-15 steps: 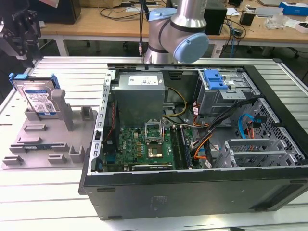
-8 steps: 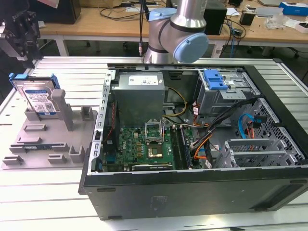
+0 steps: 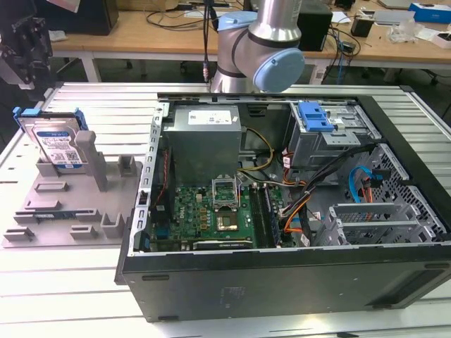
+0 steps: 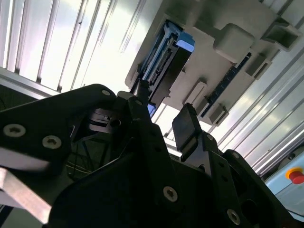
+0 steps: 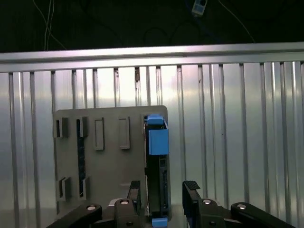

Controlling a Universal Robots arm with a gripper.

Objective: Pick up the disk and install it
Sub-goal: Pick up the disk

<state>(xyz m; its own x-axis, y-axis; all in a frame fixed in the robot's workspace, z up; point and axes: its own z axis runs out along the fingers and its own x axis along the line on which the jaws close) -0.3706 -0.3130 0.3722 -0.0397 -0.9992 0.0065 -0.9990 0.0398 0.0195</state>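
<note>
Black gripper (image 5: 162, 192): hung above the disk at the exterior view's far left. Its jaws stood apart and held nothing, with one finger (image 5: 135, 192) to each side of the disk's thin edge.
Silver disk (image 3: 56, 144): stood on edge in a slot of the fixture, its label facing outward and its blue carrier frame running round the rim. In the first wrist view it sat edge-on in line with the gap between the fingers and touched neither.
Grey fixture (image 3: 70, 211): a flat tray with posts, lying on the ribbed metal table (image 3: 416, 113) just beside the case. One post (image 3: 88, 151) stood close against the disk's face.
Step in hand: the pickup, as I judged it, with the grasp not yet made.
Doing it well: the gap probably needed centring on the disk's thickness. A square descent would keep either pad from catching the blue top edge. The pads should close on the flat faces, clear of the post.
Open case (image 3: 282, 211): lay to the exterior view's right of the fixture, with board and cables exposed.
Drive bay (image 3: 331, 137): a grey cage under a blue latch tab (image 3: 313, 116), well apart from the disk. I could not tell whether its slot was free.
</note>
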